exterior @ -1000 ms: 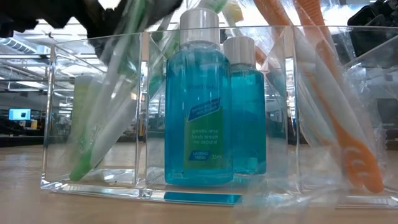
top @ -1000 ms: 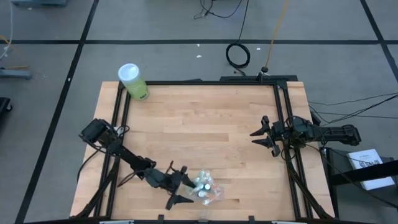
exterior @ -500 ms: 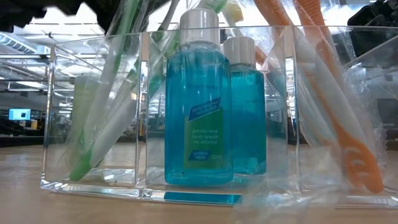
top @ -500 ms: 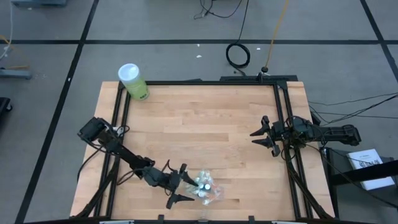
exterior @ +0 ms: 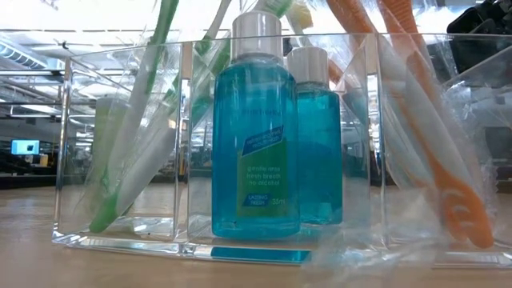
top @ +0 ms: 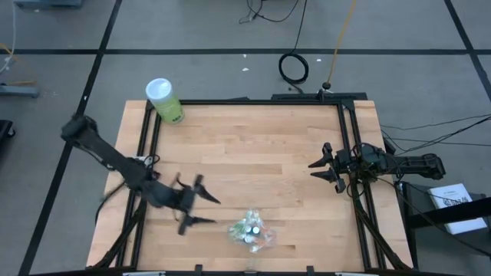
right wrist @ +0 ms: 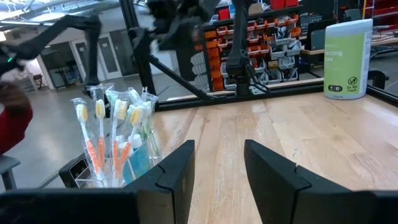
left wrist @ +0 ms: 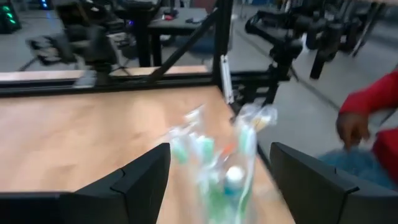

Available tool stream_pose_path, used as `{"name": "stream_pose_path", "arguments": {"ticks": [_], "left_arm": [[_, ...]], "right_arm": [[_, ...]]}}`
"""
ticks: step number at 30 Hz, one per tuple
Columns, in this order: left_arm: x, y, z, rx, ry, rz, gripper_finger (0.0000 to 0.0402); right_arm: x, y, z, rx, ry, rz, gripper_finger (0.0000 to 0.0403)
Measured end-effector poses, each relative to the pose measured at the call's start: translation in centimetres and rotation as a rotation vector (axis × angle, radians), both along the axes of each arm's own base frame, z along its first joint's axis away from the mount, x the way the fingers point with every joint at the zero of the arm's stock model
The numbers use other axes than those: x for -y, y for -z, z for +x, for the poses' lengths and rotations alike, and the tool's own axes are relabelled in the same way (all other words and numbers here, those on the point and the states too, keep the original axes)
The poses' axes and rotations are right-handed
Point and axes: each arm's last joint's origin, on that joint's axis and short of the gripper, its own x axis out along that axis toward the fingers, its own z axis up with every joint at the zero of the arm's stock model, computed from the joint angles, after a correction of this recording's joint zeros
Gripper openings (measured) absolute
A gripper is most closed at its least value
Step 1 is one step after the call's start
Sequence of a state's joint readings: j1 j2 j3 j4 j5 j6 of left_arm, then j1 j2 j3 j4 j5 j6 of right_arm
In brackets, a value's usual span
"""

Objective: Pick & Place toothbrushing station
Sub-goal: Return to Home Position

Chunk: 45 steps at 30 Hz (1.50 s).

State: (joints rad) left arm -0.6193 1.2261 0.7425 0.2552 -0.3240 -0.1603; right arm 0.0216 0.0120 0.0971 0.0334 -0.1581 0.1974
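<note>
The open, empty left hand [top: 207, 208] has pulled back from the box [top: 247, 228] ahead of it, so packing looks done; the right hand [top: 316, 169] waits open.

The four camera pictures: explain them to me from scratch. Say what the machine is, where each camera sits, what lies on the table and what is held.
This is a robot with two dark arms at a wooden table, each ending in a two-finger gripper. One picture looks straight down; one sits at table-top height, close against the clear organizer; two ride on the wrists. The organizer holds a wrapped green toothbrush, an orange toothbrush and others, plus two blue bottles with white caps. A green canister stands at the far left corner. The left gripper hangs open, apart from the organizer; the right gripper waits open at the table's right edge. Nothing is held.
</note>
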Motion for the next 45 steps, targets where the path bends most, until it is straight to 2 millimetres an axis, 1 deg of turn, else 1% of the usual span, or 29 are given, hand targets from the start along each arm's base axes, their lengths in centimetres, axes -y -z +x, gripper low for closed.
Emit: {"name": "stream_pose_path", "arguments": {"ticks": [2, 5, 6, 9, 12, 14, 16, 18, 19, 22, 25, 29, 35, 39, 45], "left_arm": [[-1.5, -1.4, -2.0, -0.017, -0.003, 0.066, 0.0285], [-4.0, -3.0, -5.4, -0.02, 0.016, 0.257, 0.0285], [-4.7, -3.3, -6.3, -0.031, 0.012, 0.26, 0.0285], [-6.4, -2.2, -8.3, -0.064, -0.005, 0.265, 0.0285], [-7.8, 0.2, -9.6, 0.001, -0.068, 0.237, 0.0285], [-8.6, 2.3, -10.1, 0.082, -0.11, 0.204, 0.0285], [-9.4, 4.9, -10.7, 0.124, -0.129, 0.183, 0.0285], [-10.1, 6.9, -11.2, 0.162, -0.159, 0.152, 0.0285], [-10.5, 7.5, -11.4, 0.188, -0.183, 0.136, 0.0285], [-11.6, 8.7, -12.0, 0.255, -0.256, 0.099, 0.0285], [-12.4, 9.3, -12.2, 0.273, -0.302, 0.096, 0.0285], [-13.3, 9.4, -12.5, 0.268, -0.301, 0.118, 0.0285], [-14.7, 9.8, -12.5, 0.237, -0.289, 0.103, 0.0285], [-15.3, 9.9, -12.5, 0.232, -0.265, 0.094, 0.0285], [-16.1, 10.1, -12.5, 0.222, -0.325, 0.084, 0.0285]], "right_arm": [[0.0, 0.0, 0.0, 0.001, 0.0, 0.0, 0.013], [0.0, 0.0, 0.0, 0.0, 0.0, 0.0, 0.013], [0.0, 0.0, 0.0, 0.0, 0.0, 0.0, 0.013], [0.0, 0.0, 0.0, 0.001, 0.0, 0.0, 0.013], [0.0, 0.0, 0.0, 0.001, 0.0, 0.0, 0.013], [0.0, 0.0, 0.0, 0.001, 0.0, 0.0, 0.013], [0.0, 0.0, 0.0, 0.0, 0.0, 0.0, 0.013], [0.0, 0.0, 0.0, 0.0, 0.0, 0.0, 0.013], [0.0, 0.0, 0.0, 0.001, 0.0, 0.0, 0.013], [0.0, 0.0, 0.0, 0.001, 0.0, 0.0, 0.013], [0.0, 0.0, 0.0, 0.0, 0.0, 0.0, 0.013], [0.0, 0.0, 0.0, 0.001, 0.0, 0.0, 0.013], [0.0, 0.0, 0.0, 0.0, 0.0, 0.0, 0.013], [0.0, 0.0, 0.0, 0.001, 0.0, 0.0, 0.013], [0.0, 0.0, 0.0, 0.0, 0.0, 0.0, 0.013]]}}
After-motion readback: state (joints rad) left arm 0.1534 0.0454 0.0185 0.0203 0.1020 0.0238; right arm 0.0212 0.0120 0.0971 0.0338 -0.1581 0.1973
